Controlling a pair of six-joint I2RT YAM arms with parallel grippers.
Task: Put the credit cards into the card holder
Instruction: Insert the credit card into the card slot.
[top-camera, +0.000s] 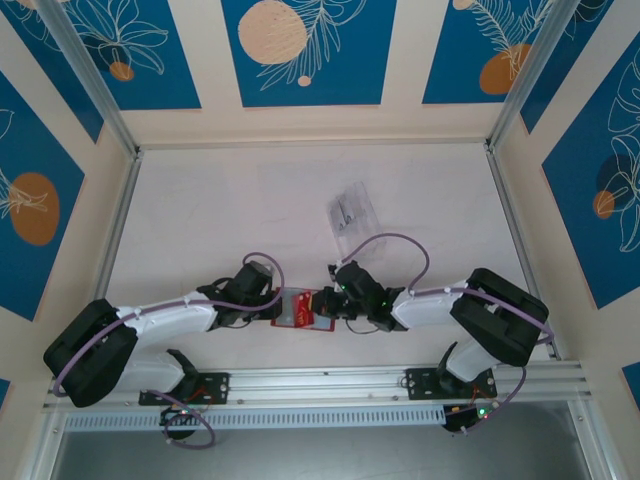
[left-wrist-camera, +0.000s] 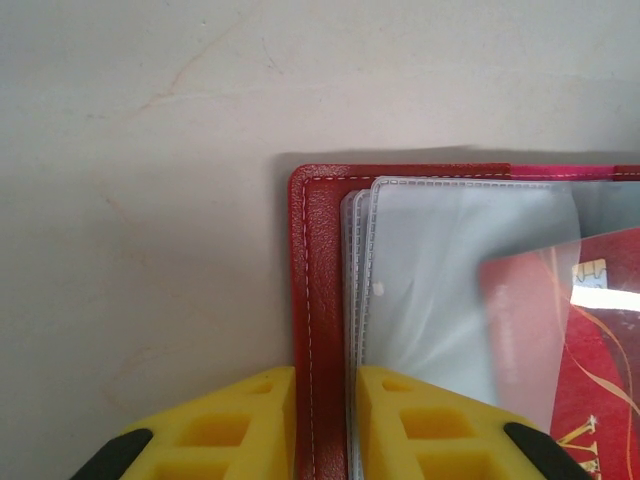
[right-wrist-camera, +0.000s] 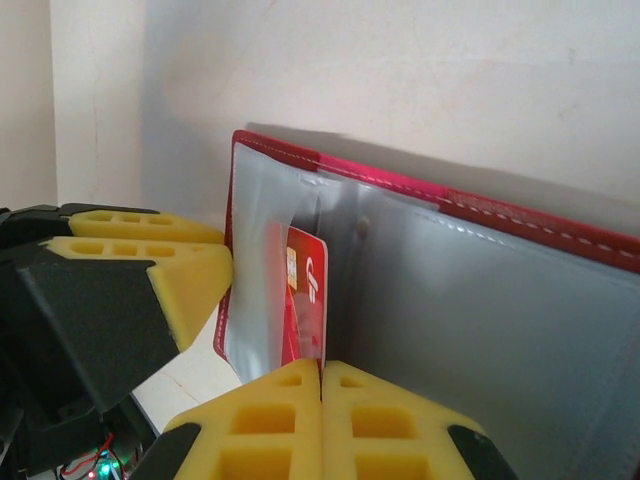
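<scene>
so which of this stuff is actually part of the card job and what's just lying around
Part of the job:
- card holder, open, its red cover clamped in the left gripper
- red card, pinched in the right gripper, partly in among the clear sleeves

Just lying about:
- clear plastic packet, farther back on the table

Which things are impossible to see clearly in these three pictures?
Left wrist view: the red card is cut off by the right edge.
Right wrist view: the right tool hides the card's lower end.
Top view: the wallet is tiny, and the clear packet's contents are unreadable.
</scene>
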